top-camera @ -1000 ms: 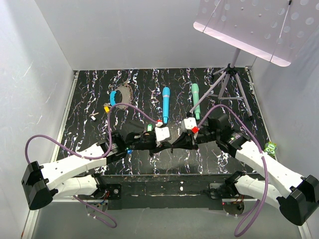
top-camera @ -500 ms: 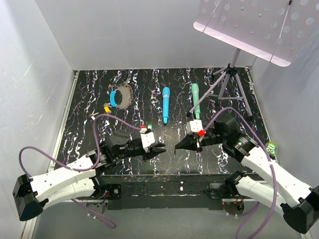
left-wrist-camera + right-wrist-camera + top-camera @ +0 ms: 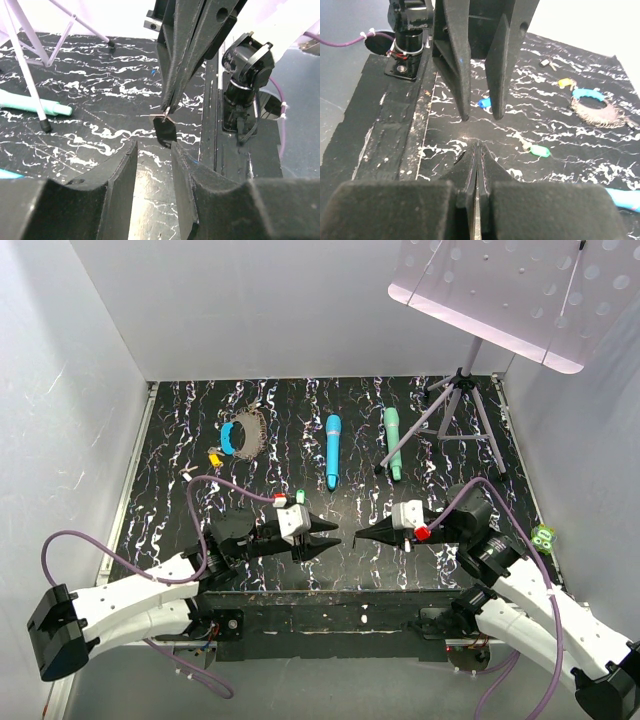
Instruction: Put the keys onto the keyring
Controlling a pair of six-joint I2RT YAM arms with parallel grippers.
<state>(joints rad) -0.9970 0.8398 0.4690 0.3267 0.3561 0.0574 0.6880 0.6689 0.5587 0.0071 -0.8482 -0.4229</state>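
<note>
Two arms met tip to tip over the near middle of the counter (image 3: 180, 400). Left gripper (image 3: 333, 534) had its fingers (image 3: 455, 65) apart with nothing between them. Right gripper (image 3: 358, 538) had its fingers (image 3: 175, 75) pressed together into one point. A small silvery speck showed at that tip in the left wrist view, but I cannot tell if it was a held thing. Keyring (image 3: 242, 436) lay flat at the far left of the counter, well apart from both grippers, blue band on its left side and beaded chain on its right. Yellow key (image 3: 213, 455) lay just beside the ring on its near-left. Cream key (image 3: 187, 476) sat further left and nearer; both too small to read their pointing. In the right wrist view, blue key (image 3: 484, 103) lay on the counter just behind the left fingers. Green key (image 3: 539, 150) lay off to the right, long axis across the picture, shaft toward the left gripper. Blue wand (image 3: 332, 450) and teal wand (image 3: 392, 440) lay mid-counter, both lengthwise near-to-far. A tripod (image 3: 460, 410) stood at the far right.
</note>
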